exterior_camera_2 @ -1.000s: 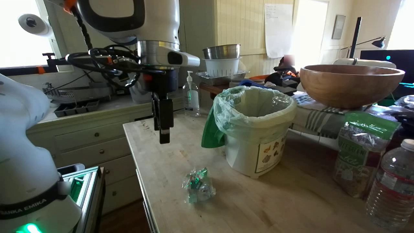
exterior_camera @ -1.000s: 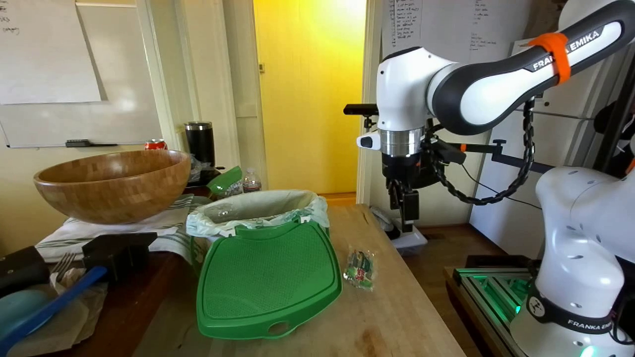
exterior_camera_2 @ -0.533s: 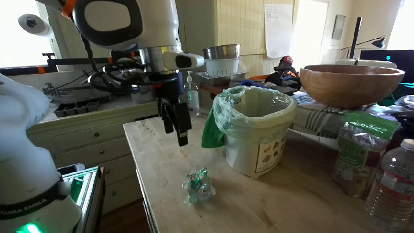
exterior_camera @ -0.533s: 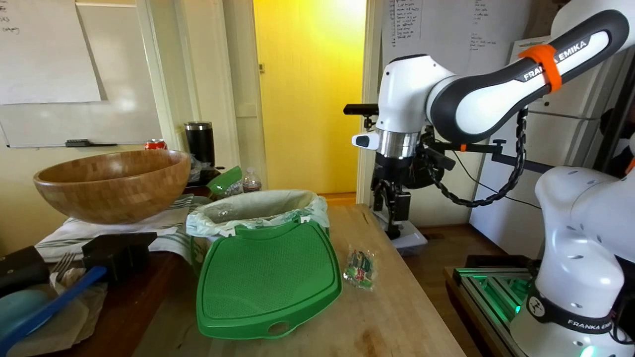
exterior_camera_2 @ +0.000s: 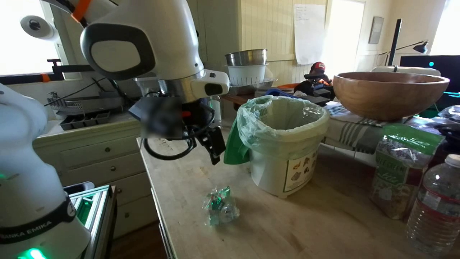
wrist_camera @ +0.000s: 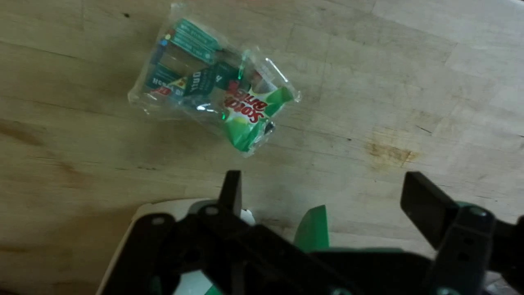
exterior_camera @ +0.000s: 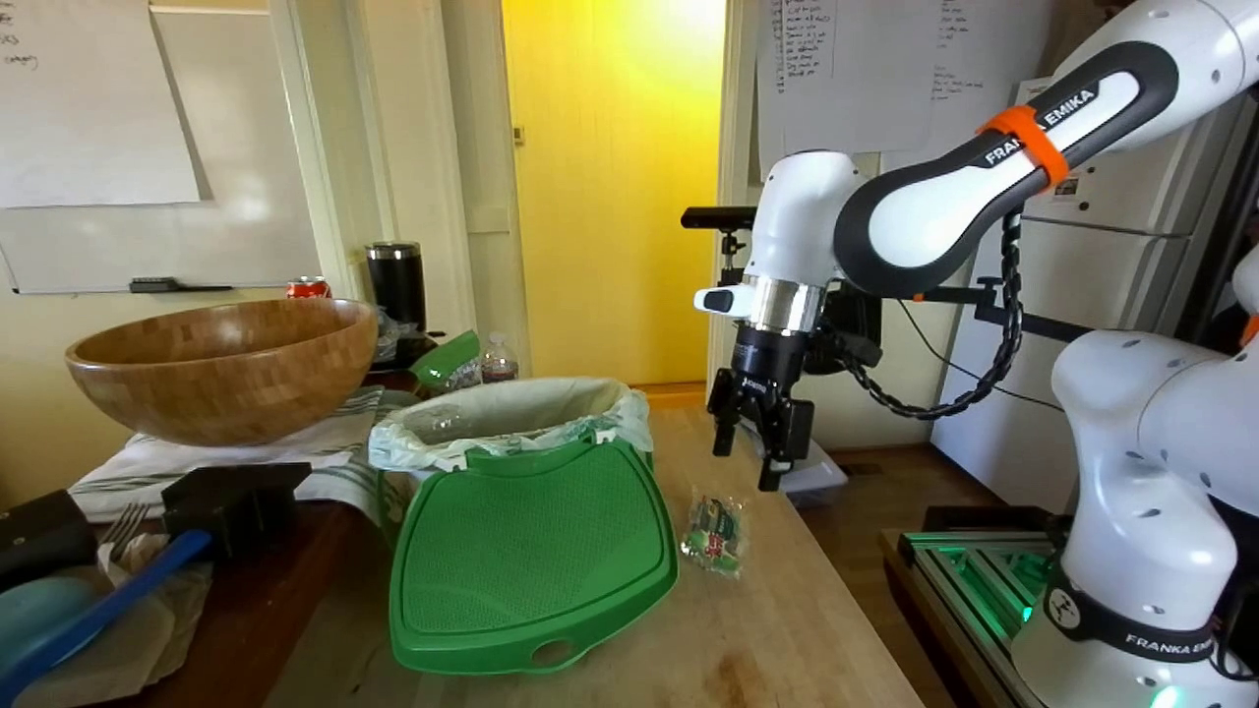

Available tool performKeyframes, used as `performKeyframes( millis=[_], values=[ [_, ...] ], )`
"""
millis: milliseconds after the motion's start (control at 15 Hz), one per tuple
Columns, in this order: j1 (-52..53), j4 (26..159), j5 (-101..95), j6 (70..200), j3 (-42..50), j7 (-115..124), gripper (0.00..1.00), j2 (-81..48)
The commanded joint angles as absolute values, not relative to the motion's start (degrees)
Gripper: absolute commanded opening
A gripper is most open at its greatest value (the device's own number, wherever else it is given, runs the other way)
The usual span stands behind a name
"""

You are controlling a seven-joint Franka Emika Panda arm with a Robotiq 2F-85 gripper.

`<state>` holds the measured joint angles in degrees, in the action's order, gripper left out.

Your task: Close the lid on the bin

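The bin [exterior_camera_2: 278,169] is white with a crinkled liner bag over its rim. It stands upright on the wooden counter. The green lid [exterior_camera: 536,556] hangs open and tilted down from one side of the bin; only its edge shows beside the bin in an exterior view [exterior_camera_2: 236,146]. My gripper [exterior_camera: 748,462] is open and empty, above the counter beside the lid, apart from it. In the wrist view the fingers [wrist_camera: 321,178] stand wide apart, with a green corner of the lid [wrist_camera: 313,229] and part of the bin [wrist_camera: 176,208] showing beneath, mostly hidden by the gripper.
A clear bag with Scotch-Brite packaging [wrist_camera: 213,88] lies on the counter [exterior_camera_2: 251,230] near the gripper. A large wooden bowl [exterior_camera: 226,379] stands beyond the bin. A snack pouch [exterior_camera_2: 402,172] and a water bottle [exterior_camera_2: 436,205] stand behind the bin.
The arm has lowered, and the gripper has tilted and turned, moving closer to the lid. Its fingers now show spread apart. The lid and bin have not moved.
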<state>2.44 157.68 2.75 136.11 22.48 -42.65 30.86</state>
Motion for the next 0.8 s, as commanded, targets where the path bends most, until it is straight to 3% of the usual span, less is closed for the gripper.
performKeyframes(
  millis=[0, 733],
  values=[
    [0.72, 157.59, 3.81, 135.97, 20.68, -43.38, 1.0, 30.6],
    [3.67, 157.44, 8.67, 142.52, 21.8, -47.15, 1.0, 28.73]
  ],
)
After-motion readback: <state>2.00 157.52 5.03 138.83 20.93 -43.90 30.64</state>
